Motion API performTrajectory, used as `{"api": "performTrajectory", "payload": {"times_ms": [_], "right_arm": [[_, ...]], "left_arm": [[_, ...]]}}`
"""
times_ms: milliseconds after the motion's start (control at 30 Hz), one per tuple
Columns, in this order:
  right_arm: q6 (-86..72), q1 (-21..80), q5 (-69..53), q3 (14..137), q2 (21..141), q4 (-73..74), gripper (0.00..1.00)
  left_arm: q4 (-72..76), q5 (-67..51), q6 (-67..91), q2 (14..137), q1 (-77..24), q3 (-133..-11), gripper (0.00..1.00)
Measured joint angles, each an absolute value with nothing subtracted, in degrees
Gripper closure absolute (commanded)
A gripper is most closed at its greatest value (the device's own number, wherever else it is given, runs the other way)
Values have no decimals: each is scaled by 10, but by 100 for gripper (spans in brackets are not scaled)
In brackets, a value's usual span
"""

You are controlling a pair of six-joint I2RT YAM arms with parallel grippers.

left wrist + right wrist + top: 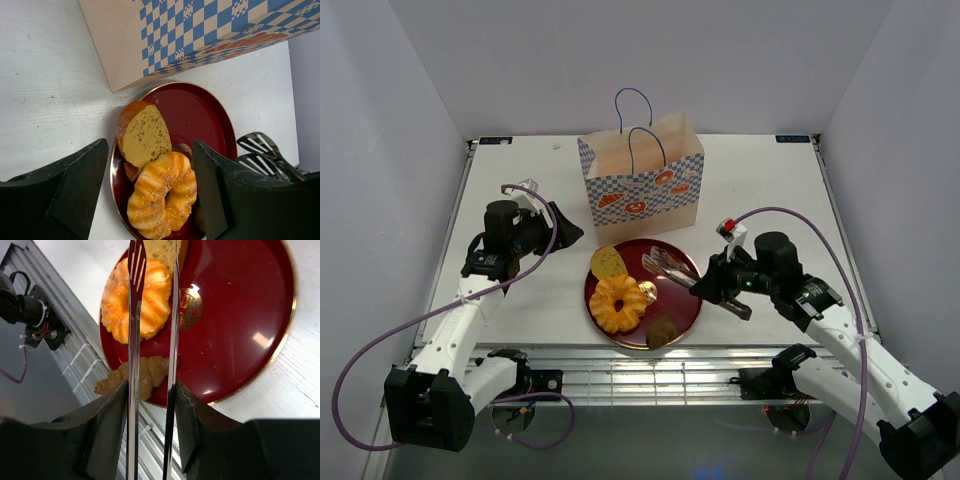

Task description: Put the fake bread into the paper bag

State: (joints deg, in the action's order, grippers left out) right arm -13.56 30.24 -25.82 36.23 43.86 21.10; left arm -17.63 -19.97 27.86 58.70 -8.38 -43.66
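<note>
I hold the tongs (134, 365) clenched in the jaws of the right gripper (712, 285), tips parted above the red plate (686, 300). The left gripper (562, 234) hovers beside the paper bag (642, 190), jaws released and grasping nothing. The bag stands upright on the counter (770, 190). The fake bread (162, 195) lies on the plate: braided ring, tan slice (608, 262), small brown piece (662, 330). Recommended procedure: set the tips astride one side of the ring, squeeze gently, lift clear of the rim, then swing to the bag mouth. The glossy surface may slip.
</note>
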Motion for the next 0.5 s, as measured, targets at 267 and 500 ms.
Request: {"api": "performTrajectory", "payload": {"times_ms": [267,500], "right_arm": [[-188,362,-243,336,502,83,53],[-219,371,-234,329,577,-4,53]], "left_arm": [[-177,-200,279,588,-84,-437,22],[-178,-204,279,588,-84,-437,22]]}}
